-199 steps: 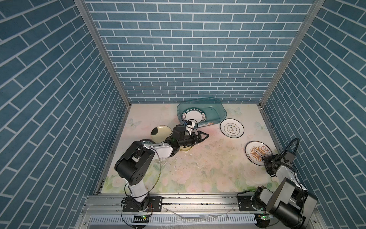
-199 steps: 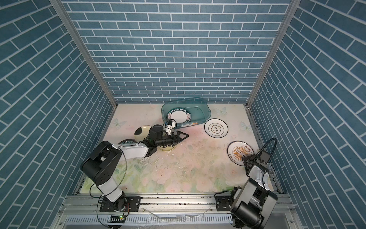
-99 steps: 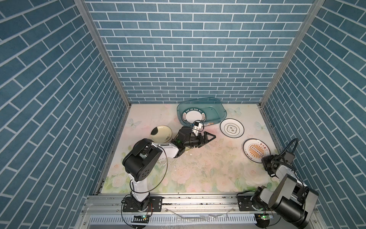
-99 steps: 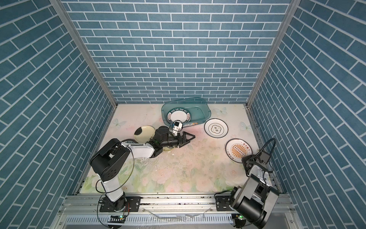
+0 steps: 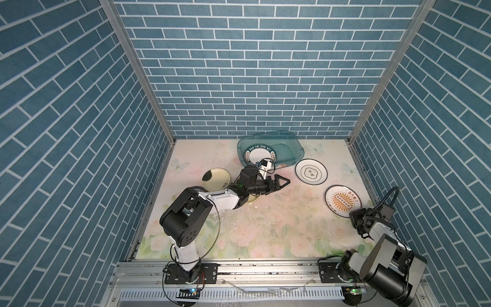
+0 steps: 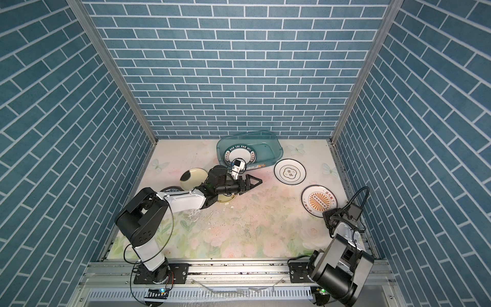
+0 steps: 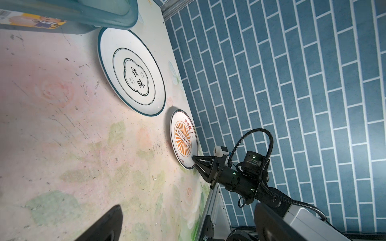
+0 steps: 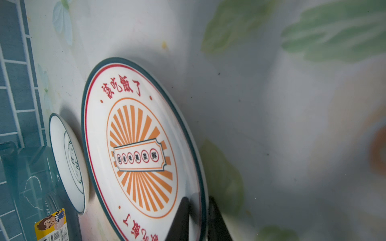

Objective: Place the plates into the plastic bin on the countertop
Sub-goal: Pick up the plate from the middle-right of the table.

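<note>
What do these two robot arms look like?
The left arm and right arm are white shells between chunky black joints. The left gripper and right gripper each have black fingers shaped like open triangles. A small white box sits by the left wrist; a ribbed black hose loops over the right.

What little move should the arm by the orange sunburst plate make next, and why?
Probably lift slightly: the right gripper pinches the rim of the orange sunburst plate, which lies flat on the countertop, away from the plastic bin.
</note>
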Action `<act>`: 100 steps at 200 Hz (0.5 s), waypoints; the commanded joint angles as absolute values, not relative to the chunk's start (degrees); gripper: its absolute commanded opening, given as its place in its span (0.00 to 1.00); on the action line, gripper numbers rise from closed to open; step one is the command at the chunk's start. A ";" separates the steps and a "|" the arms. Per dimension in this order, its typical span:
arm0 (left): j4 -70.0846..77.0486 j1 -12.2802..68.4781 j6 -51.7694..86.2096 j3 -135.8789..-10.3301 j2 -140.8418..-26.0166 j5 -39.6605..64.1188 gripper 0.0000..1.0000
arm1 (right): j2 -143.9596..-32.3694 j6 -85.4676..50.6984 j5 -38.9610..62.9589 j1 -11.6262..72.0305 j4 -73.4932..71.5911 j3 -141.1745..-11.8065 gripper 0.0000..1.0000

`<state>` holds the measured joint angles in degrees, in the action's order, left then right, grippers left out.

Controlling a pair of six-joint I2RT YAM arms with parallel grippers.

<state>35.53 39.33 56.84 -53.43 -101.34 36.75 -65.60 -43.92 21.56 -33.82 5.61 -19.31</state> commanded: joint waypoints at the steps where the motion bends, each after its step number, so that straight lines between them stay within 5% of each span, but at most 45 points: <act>1: 34.10 39.73 54.98 -53.97 -99.53 35.70 0.99 | -66.15 -43.07 21.39 -33.66 11.51 -17.23 0.14; 100: 30.59 39.73 51.99 -53.61 -98.43 33.44 1.00 | -67.06 -42.10 24.82 -33.66 10.00 -17.31 0.01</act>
<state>31.42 39.40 53.65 -53.43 -99.55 34.09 -65.73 -44.77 25.96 -33.82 5.43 -19.09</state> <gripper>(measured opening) 0.995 0.117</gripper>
